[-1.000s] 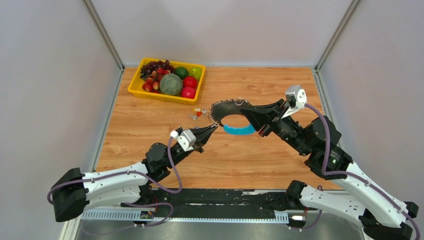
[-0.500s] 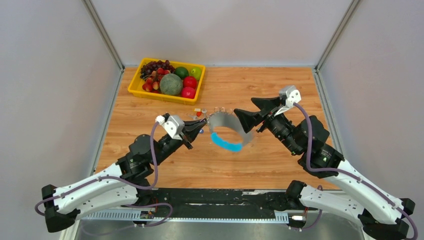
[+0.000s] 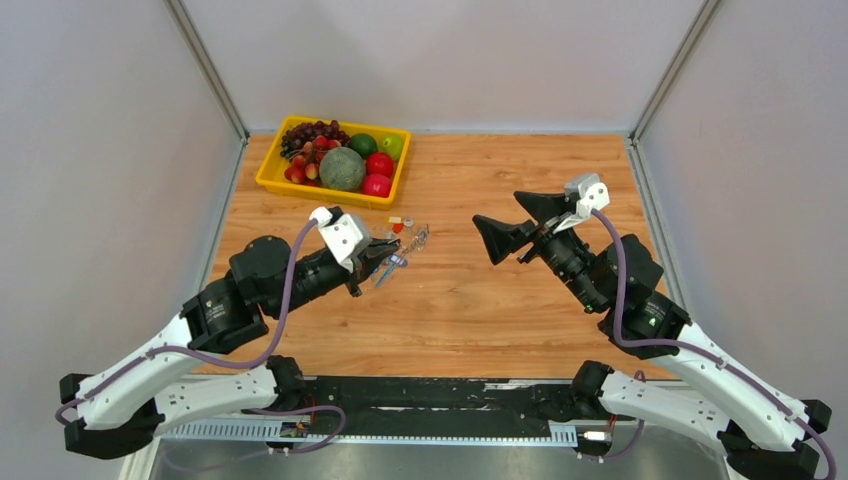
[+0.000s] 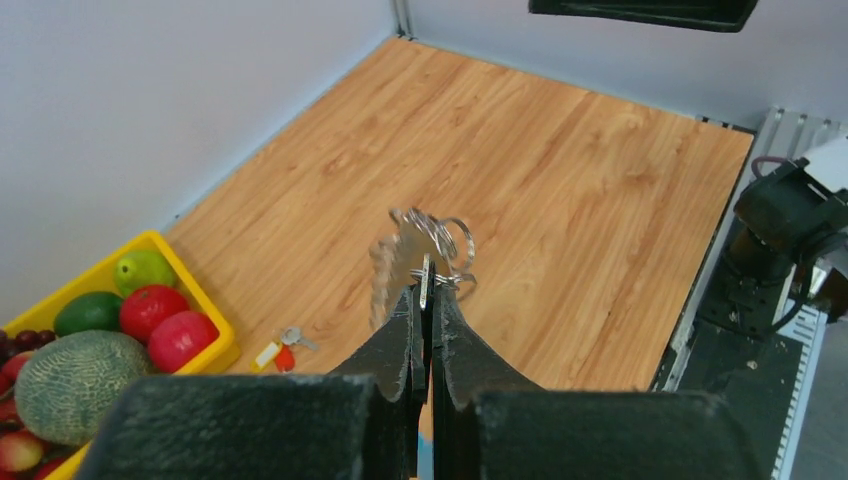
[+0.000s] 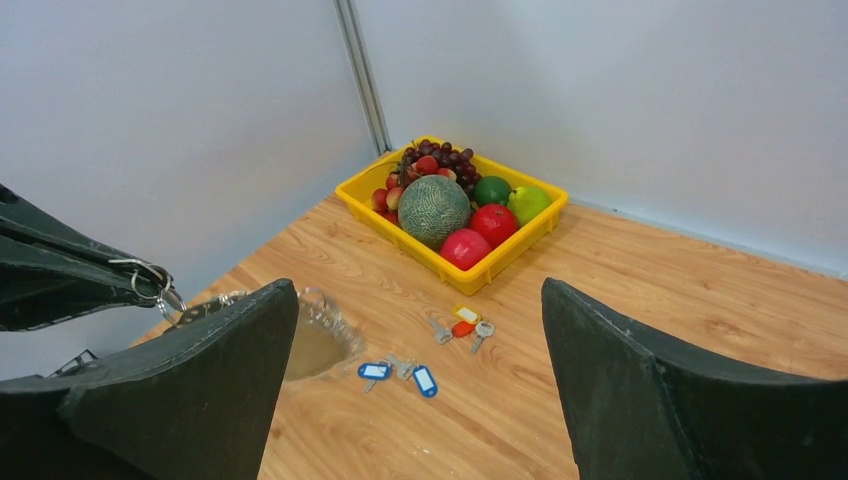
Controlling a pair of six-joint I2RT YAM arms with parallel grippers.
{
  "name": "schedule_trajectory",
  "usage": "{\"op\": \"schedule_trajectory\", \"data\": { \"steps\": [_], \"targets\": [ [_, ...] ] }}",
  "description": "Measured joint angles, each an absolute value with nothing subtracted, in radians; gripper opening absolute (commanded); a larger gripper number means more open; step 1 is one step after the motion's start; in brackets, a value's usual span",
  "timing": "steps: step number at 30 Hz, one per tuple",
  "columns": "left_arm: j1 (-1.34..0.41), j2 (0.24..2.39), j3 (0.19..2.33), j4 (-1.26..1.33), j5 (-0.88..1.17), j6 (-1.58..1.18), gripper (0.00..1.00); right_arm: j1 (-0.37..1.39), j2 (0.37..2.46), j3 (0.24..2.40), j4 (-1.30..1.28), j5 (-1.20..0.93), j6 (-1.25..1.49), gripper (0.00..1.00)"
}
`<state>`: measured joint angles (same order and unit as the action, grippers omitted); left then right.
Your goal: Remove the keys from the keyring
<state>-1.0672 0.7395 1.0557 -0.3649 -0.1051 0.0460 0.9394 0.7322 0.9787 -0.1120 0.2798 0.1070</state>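
My left gripper [image 3: 388, 260] [image 4: 425, 292] is shut on a thin silvery ring with small split rings at its tip [image 4: 440, 240]. The keyring [image 4: 384, 265] [image 5: 320, 338] hangs from that ring as a motion-blurred silvery hoop well above the table; in the top view it shows only as a silvery streak [image 3: 415, 240]. Its blue arc is not clearly visible. My right gripper [image 3: 497, 212] [image 5: 418, 290] is open and empty, well right of the hoop. Loose keys lie on the table: two with blue tags [image 5: 400, 375], others with yellow and red tags [image 5: 465, 320] [image 3: 398, 225] [image 4: 280, 352].
A yellow fruit tray [image 3: 268, 182] [image 5: 440, 265] with a melon, grapes, apples and limes stands at the back left, just behind the loose keys. Grey walls close the table on three sides. Bare wood lies between the two grippers and to the right.
My right gripper has opened and let go of the keyring, then drawn back to the right. The left gripper stayed shut and pulled the hoop left and back toward the loose keys.
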Motion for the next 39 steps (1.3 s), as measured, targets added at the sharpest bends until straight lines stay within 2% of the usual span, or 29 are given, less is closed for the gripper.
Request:
{"op": "schedule_trajectory", "data": {
  "steps": [6, 12, 17, 20, 29, 39],
  "targets": [
    [-1.067, 0.83, 1.216, -0.538, -0.072, 0.178, 0.0, 0.939, 0.731, 0.965, -0.106, 0.279, 0.096, 0.95],
    [-1.066, 0.923, 1.246, -0.579, -0.11, 0.377, 0.0, 0.939, 0.73, 0.962, -0.105, 0.279, 0.094, 0.95],
    [-1.0, 1.015, 1.259, -0.583, -0.11, 0.575, 0.0, 0.939, 0.73, 0.962, -0.105, 0.27, 0.086, 0.95],
    [-0.961, 1.013, 1.218, -0.529, -0.11, 0.643, 0.0, 0.939, 0.729, 0.953, -0.086, 0.253, 0.075, 0.96],
    [-0.953, 0.87, 0.869, -0.284, -0.043, 0.755, 0.0, 0.939, 0.752, 0.892, -0.034, 0.231, 0.031, 0.92],
    [-0.934, 0.855, 0.759, -0.086, 0.026, 0.747, 0.0, 0.939, 0.801, 0.886, 0.006, 0.237, -0.018, 0.91]
  ]
}}
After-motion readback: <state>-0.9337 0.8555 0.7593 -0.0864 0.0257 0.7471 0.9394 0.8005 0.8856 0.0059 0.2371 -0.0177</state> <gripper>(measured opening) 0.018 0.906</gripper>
